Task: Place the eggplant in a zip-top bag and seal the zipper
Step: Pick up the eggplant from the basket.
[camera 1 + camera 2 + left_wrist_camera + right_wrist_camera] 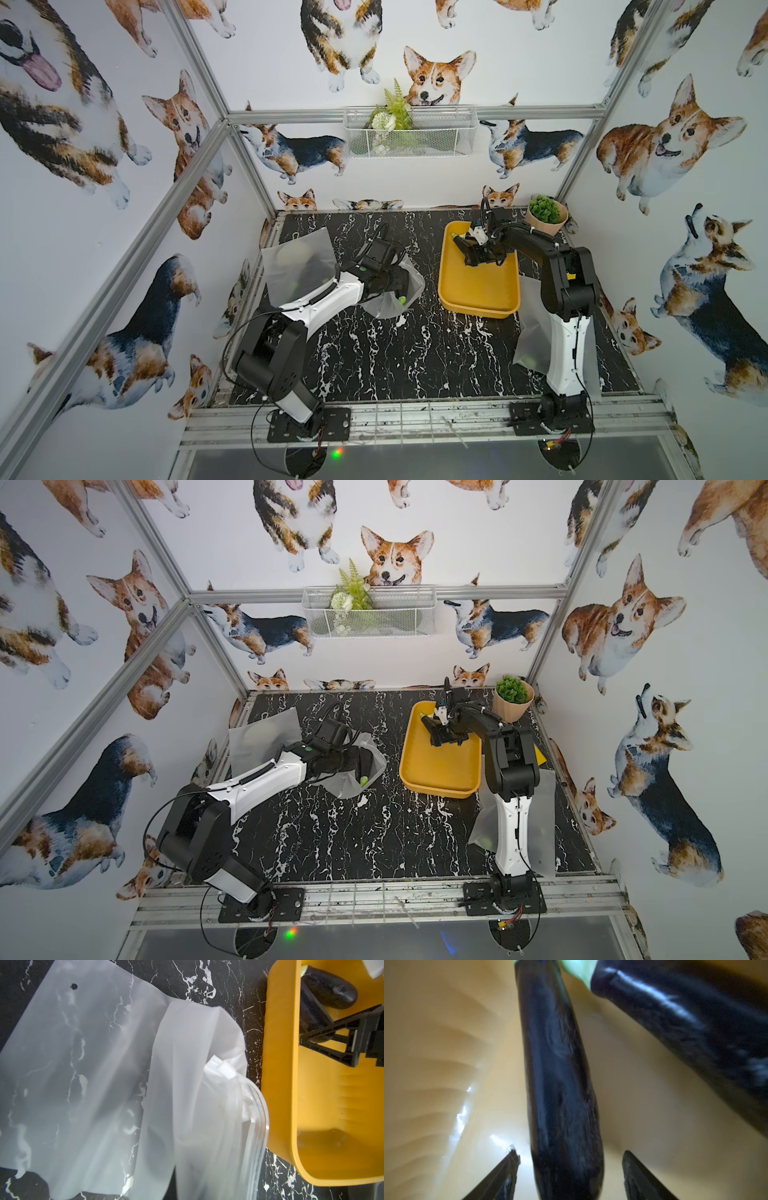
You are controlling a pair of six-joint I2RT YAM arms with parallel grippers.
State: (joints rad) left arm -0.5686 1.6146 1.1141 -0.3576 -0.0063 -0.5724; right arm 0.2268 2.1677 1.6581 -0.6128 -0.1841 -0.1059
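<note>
Two dark purple eggplants lie at the far end of a yellow tray (478, 291). In the right wrist view one eggplant (560, 1084) runs lengthwise between the fingers of my right gripper (571, 1167), which is open and astride it without touching. The second eggplant (685, 1022) lies beside it. My left gripper (397, 286) is shut on the mouth of a frosted zip-top bag (187, 1105), left of the tray. The bag's white zipper slider (226, 1070) shows near the tray wall (276, 1084). The bag hides my left jaws in the left wrist view.
A second frosted bag (295, 262) lies at the back left of the black marble table, and a third (534, 332) under my right arm. A potted plant (546, 216) stands to the right of the tray's back right corner. A wire basket (409, 131) hangs on the back wall.
</note>
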